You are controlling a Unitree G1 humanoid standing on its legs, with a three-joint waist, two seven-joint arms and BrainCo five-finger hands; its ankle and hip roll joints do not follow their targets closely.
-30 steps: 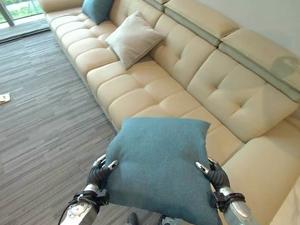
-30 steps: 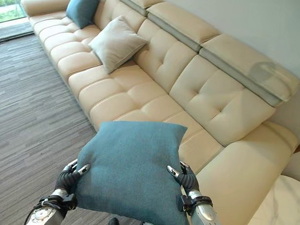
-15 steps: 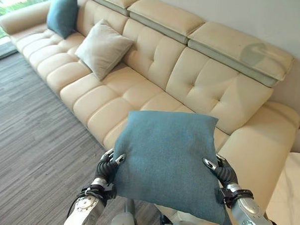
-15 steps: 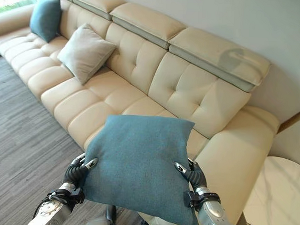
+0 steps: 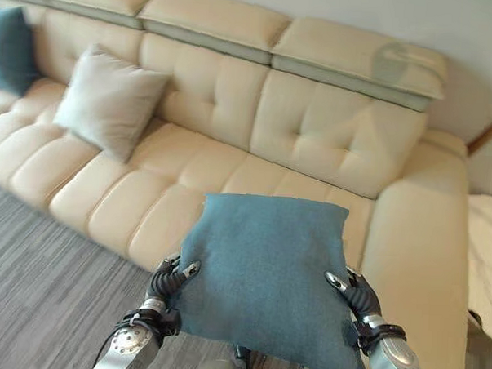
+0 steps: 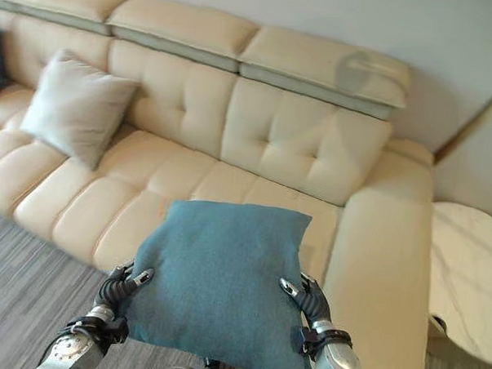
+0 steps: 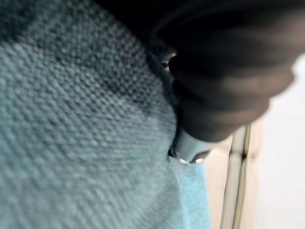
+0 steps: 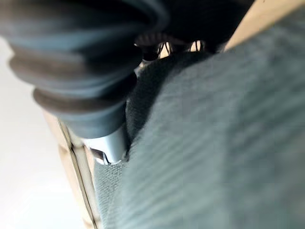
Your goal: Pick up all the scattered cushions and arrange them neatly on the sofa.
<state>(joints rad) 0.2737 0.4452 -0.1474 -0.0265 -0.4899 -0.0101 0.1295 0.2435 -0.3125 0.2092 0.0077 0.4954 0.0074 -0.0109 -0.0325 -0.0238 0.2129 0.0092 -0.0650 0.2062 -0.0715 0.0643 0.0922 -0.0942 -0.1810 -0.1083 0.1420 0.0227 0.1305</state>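
Left robot hand (image 5: pixel 167 281) and right robot hand (image 5: pixel 357 297) pinch opposite edges of the teal cushion (image 5: pixel 263 271), held in front of the sofa (image 5: pixel 305 130) seat's right end; carry it level to the backrest, right of the beige cushion (image 5: pixel 107 101), releasing both sides together

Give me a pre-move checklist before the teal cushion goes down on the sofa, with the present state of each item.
1. Left hand curled on the square teal fabric cushion's edge: ok.
2. Right hand curled on the opposite edge: ok.
3. Cushion held above the floor, in front of the seat: ok.
4. Seat of the cream tufted leather sofa beyond the cushion bare: ok.
5. Beige square cushion leans on the backrest, well off to the left: ok.
6. Grip under the cushion: cannot tell.
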